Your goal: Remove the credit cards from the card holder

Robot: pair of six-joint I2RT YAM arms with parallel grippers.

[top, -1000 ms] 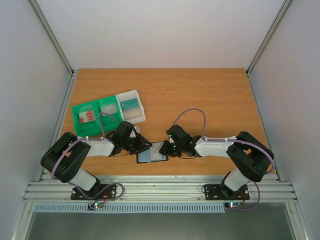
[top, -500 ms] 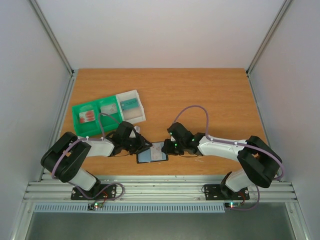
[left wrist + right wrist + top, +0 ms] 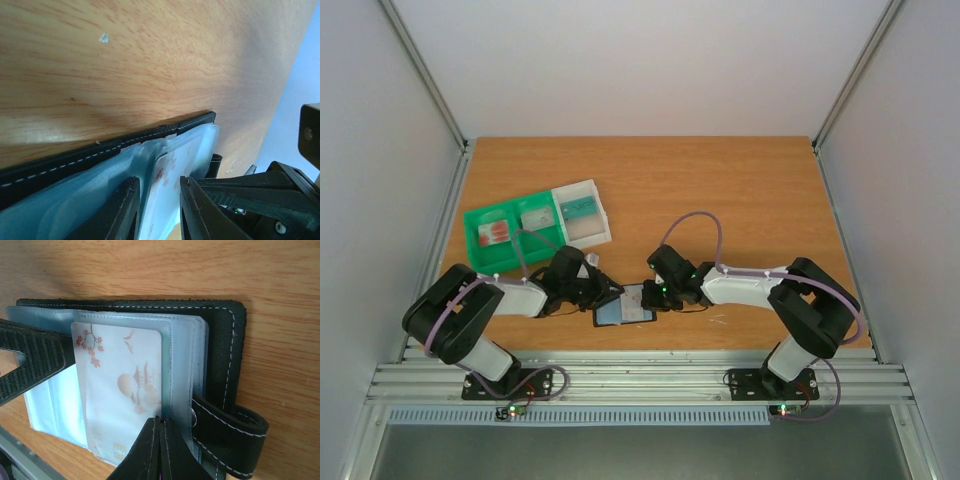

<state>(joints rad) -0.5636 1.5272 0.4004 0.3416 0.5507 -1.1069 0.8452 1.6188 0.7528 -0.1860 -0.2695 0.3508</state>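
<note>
Open black stitched bifold card holder (image 3: 220, 365) pinned by the part-open left gripper (image 3: 157, 210); right gripper (image 3: 160, 437), fully closed, pinches the thin, stiff, slippery blossom-printed white card's (image 3: 125, 390) near edge.

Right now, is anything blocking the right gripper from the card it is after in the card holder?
Nothing visible. The right gripper is shut at the edge of the whitish card, which sits partly out of the card holder.

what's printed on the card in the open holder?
Whitish card with red blossoms and a pale orange scene; clearest in the right wrist view.
</note>
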